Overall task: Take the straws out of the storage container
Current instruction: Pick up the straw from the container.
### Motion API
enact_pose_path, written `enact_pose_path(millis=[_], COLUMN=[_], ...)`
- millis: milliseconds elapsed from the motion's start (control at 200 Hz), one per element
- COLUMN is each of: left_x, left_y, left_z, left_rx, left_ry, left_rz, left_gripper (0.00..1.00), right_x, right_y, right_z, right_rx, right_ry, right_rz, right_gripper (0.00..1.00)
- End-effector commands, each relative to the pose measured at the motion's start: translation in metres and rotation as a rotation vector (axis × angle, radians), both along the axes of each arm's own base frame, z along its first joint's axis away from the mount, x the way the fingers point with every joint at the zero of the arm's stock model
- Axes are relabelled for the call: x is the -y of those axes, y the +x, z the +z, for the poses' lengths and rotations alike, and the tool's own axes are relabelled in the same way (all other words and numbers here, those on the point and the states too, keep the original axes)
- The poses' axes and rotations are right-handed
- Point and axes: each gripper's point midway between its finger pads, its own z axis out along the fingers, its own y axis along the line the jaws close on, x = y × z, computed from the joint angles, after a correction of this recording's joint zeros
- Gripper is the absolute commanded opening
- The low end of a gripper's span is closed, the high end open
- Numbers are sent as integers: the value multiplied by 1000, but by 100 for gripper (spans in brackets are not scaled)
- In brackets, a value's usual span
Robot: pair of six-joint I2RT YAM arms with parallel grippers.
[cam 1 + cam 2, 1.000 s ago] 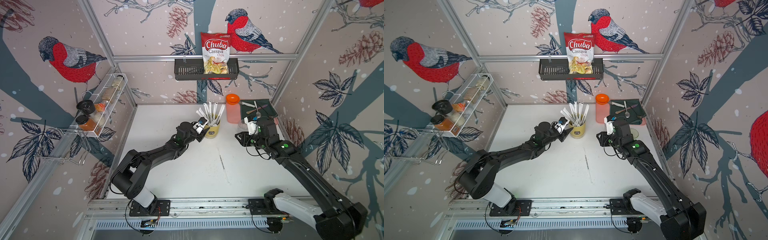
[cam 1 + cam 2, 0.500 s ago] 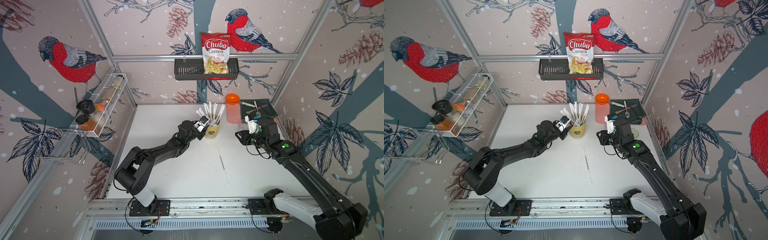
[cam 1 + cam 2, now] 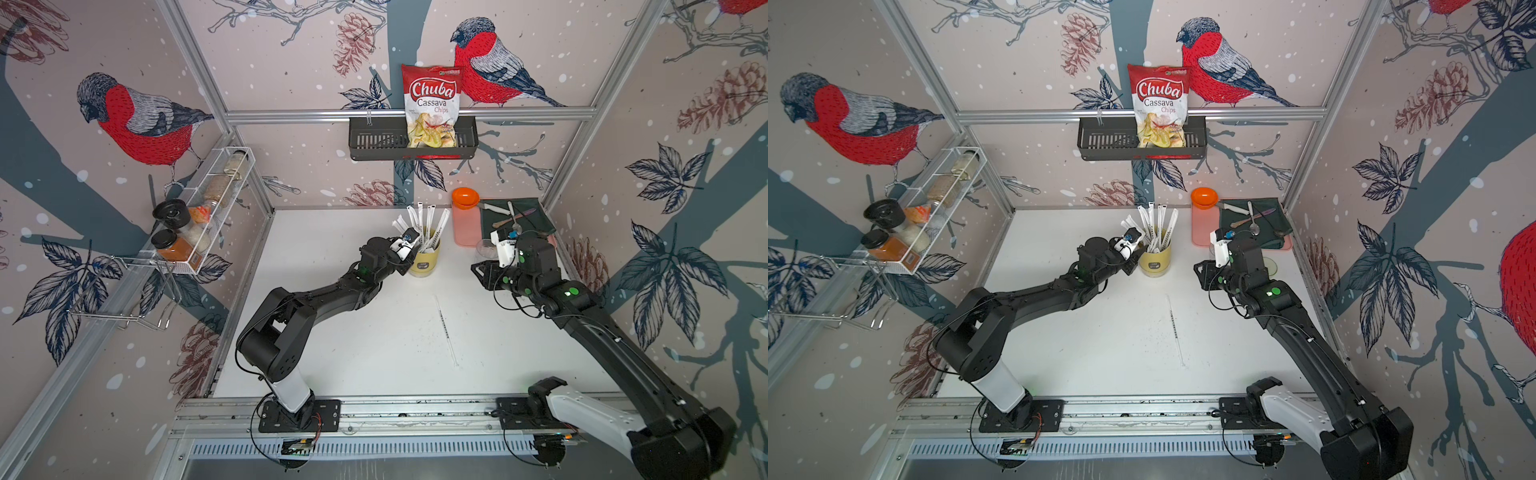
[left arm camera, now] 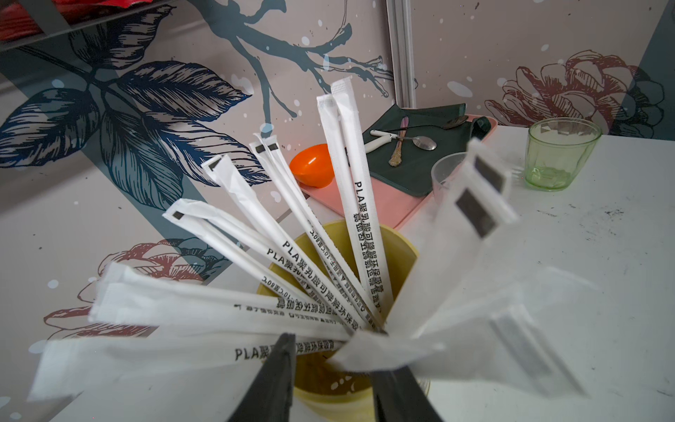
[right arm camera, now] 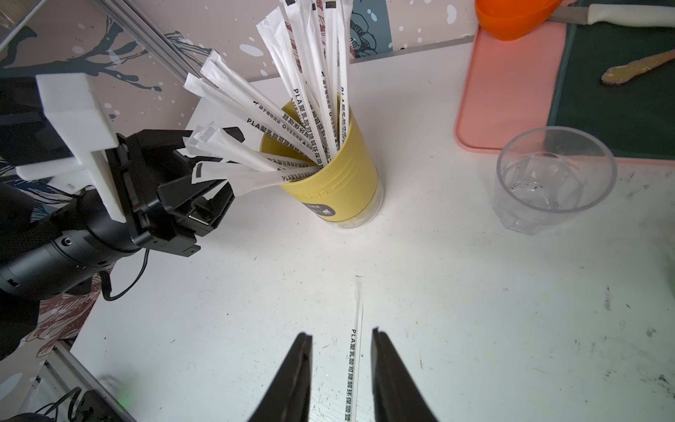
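Nearest, well in front of the storage container, a single wrapped straw lies flat on the white worktop, its length running roughly toward the container.

The right tool hangs over the worktop on the container's right, well apart from it. Its jaws are parted and nothing is between them. In the right wrist view the lone straw shows through the gap, lying on the surface below.

The left tool reaches in from the container's left, right at the rim. The lowest-leaning straws pass between its jaws. Whether the jaws are pressing on the wrappers or only bracketing them cannot be told.

The container stands upright on the worktop, pale yellow with a small dark label on its side. The straws fan out of its mouth, most tilting toward the left arm.

To the container's right, near it, stands a clear glass. Just behind that is a flat pink board with an orange bowl on it, then a dark green cloth with cutlery on it.

Far behind the container, a black basket on the back wall holds a chip bag.
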Motion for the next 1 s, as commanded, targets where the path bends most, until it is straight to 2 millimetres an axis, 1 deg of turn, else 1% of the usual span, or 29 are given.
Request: enact_pose_path(millis=[0,80,150,195,255,285,365,435,540,550,570,685,775,855,995], left_x=[5,5,5,4,5,5,4,3,1,2,2,-2,-5,-10,-23], left_y=[3,5,6,7,6,6,6,5,1,4,4,2,2,5,5], left_z=[11,9,8,8,8,10,15,21,21,32,36,47,54,61,78], left_rx=[38,36,36,38,38,39,42,39,17,33,39,31,12,-12,-33], left_ry=[-29,-22,-17,-16,-15,-16,-19,-23,-12,-25,-29,-37,-38,-31,-42], left_rz=[-15,-10,-3,-1,-4,-4,-3,-3,-1,1,5,19,33,74,141], left_gripper=[37,36,31,31,23,20,19,14,10,10,10,9,2,0,0], right_x=[2,2,2,2,3,3,4,3,4,4,4,4,4,3,5], right_y=[4,4,4,4,5,5,5,5,4,4,4,3,1,-1,-4], right_z=[8,8,10,10,10,10,11,13,14,15,15,18,20,23,29], right_rx=[34,33,37,40,38,39,39,41,44,45,46,50,53,59,77], right_ry=[1,-1,1,1,-2,-1,3,7,11,11,12,20,27,36,48], right_rz=[-8,-9,-9,-8,-14,-15,-17,-16,-20,-22,-21,-21,-21,-17,-23], right_gripper=[32,32,32,32,32,32,32,32,32,32,32,32,32,32,32])
